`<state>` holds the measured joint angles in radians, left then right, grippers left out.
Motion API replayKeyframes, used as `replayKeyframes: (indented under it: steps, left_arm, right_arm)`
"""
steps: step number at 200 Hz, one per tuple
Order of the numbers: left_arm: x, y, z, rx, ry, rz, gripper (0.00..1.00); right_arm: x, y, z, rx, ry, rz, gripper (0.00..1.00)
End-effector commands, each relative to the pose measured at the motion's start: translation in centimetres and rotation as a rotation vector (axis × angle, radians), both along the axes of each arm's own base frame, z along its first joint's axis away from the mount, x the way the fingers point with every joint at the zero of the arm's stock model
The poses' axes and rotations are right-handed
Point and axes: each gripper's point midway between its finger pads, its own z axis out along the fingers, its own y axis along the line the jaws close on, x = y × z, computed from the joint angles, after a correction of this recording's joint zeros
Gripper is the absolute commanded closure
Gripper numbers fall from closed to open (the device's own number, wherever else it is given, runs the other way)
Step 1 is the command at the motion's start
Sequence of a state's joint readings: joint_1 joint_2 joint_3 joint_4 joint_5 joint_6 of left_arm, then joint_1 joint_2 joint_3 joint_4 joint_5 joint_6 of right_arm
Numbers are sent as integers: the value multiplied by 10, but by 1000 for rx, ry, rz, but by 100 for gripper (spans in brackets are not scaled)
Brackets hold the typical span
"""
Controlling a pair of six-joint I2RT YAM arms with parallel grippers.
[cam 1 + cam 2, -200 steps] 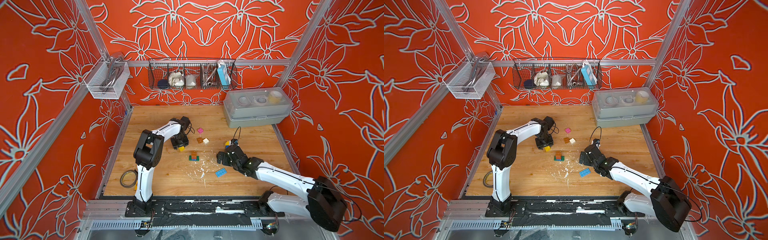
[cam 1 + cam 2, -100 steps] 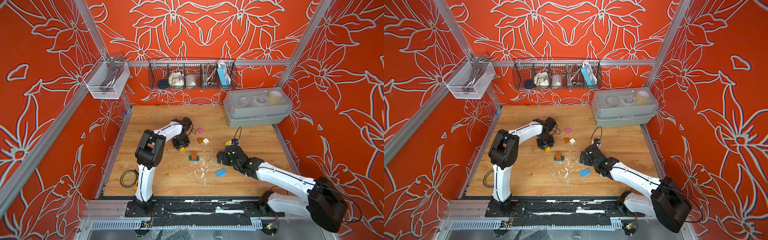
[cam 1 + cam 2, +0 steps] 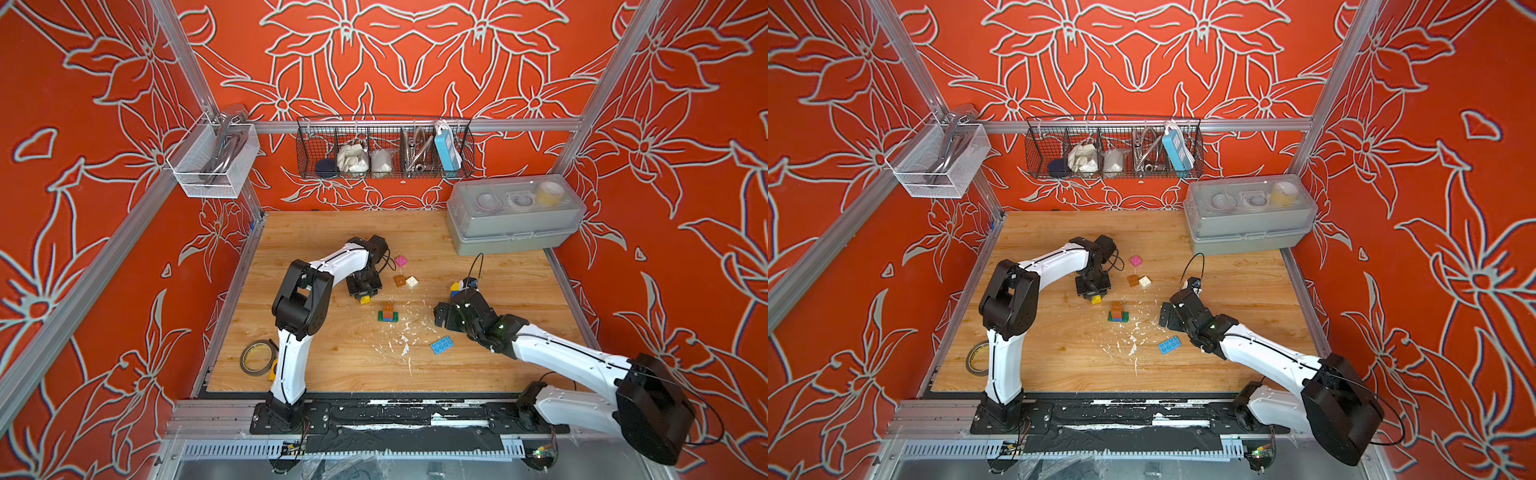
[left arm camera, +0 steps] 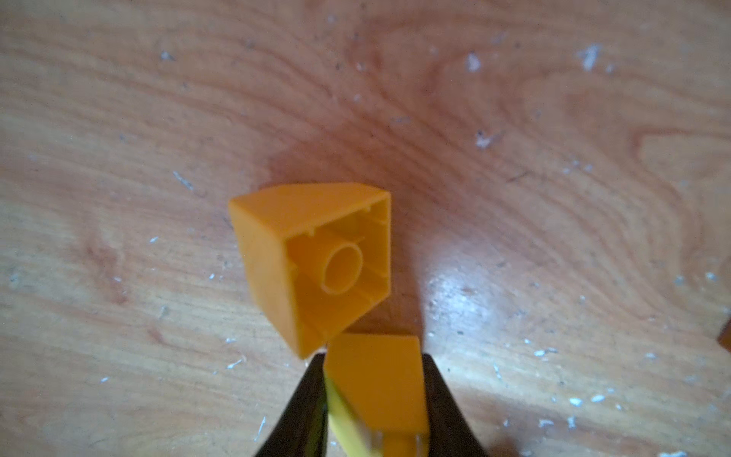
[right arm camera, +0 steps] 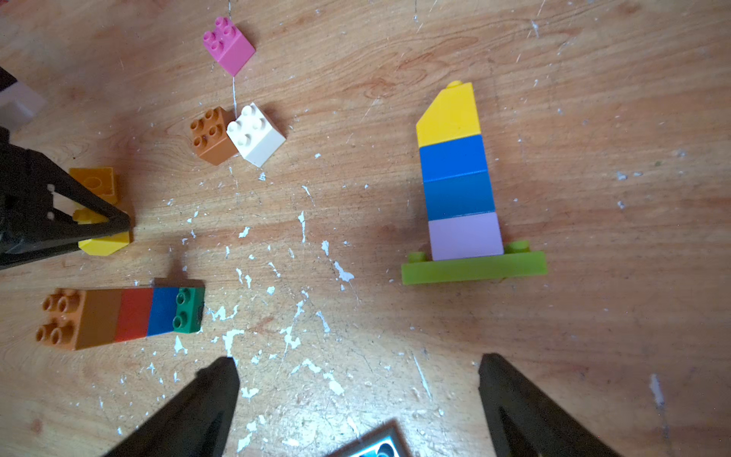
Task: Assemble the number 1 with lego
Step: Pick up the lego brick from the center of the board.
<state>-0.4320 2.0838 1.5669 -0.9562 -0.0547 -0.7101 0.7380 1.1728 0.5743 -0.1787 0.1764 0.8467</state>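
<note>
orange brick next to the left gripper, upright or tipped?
Tipped: the orange brick shows its hollow underside to both wrist cameras, and no studs are visible. Whether it lies on its side or fully upside down, cannot tell.

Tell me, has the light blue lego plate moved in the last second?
No. The light blue plate lies at the same spot as before, just right of the white flecks on the wood.

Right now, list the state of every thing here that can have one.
left tool, shut on the yellow brick
right tool, open and empty
orange brick, off its base, hollow underside showing
tall stack, pressed together on its lime plate
short stack, pressed together on its green plate
grey box, lid closed
</note>
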Motion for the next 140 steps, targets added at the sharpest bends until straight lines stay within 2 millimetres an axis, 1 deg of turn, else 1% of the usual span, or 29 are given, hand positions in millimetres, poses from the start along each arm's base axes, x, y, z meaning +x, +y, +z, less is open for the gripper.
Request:
replayKeyframes:
  steps: [1, 21, 46, 62, 89, 107, 121, 140]
  left_arm:
    - [-11, 4, 20, 35, 2, -54, 75]
    - [-19, 6, 37, 44, -13, -81, 77]
    - [-29, 6, 65, 41, -41, -116, 78]
    - [-36, 1, 84, 27, -57, -144, 78]
    - [-49, -15, 110, 10, -73, -213, 80]
    - [-58, -28, 122, -6, -71, -250, 80]
    - [-62, -37, 127, -34, -65, -270, 81]
    - [-64, -45, 129, -58, -55, -290, 81]
  right_arm:
    - [-2, -4, -4, -9, 6, 1, 0]
    - [-2, -5, -4, -11, 6, -6, 0]
    - [-2, -5, -4, -10, 6, -7, 0]
    - [-3, -6, -4, -11, 7, -9, 0]
    - [-3, -6, -4, -12, 10, -9, 0]
    - [-3, -6, -5, -14, 13, -11, 0]
    - [-3, -6, -4, -14, 15, -9, 0]
    - [-4, -7, -5, -14, 19, -12, 0]
